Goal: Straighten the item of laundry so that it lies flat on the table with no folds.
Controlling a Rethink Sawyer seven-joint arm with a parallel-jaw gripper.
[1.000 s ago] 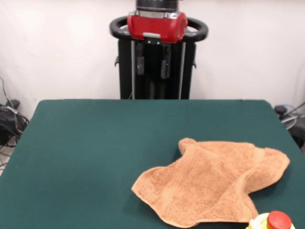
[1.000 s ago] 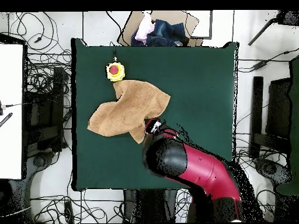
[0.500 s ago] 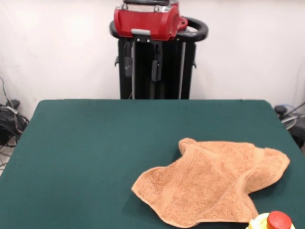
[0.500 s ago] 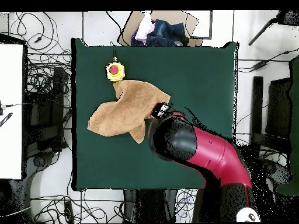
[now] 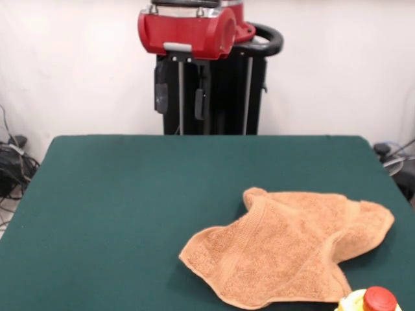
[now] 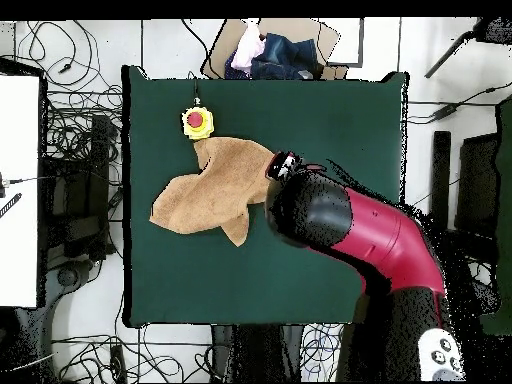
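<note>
The item of laundry (image 5: 292,249) is an orange-tan towel lying rumpled on the green table (image 5: 123,194), at the near right of the front view, with folded corners and an uneven outline. High above the middle of the table hangs my gripper (image 5: 179,97), open, with nothing between its fingers (image 5: 160,94). It is well clear of the towel. In the overhead view the towel (image 6: 215,185) lies at the table's (image 6: 340,110) upper left. The red and black arm (image 6: 340,225) covers the towel's right corner there and the gripper shows at its tip.
A yellow device with a red button (image 5: 371,301) sits on the table just past the towel's near corner, also seen from overhead (image 6: 197,121). A box of clothes (image 6: 272,52) lies beyond the table's top edge. Cables cover the floor around the table.
The gripper has slid left and slightly lower in the front view, staying open. From overhead, the arm's head has moved up and right along the towel's edge. The towel has not moved.
</note>
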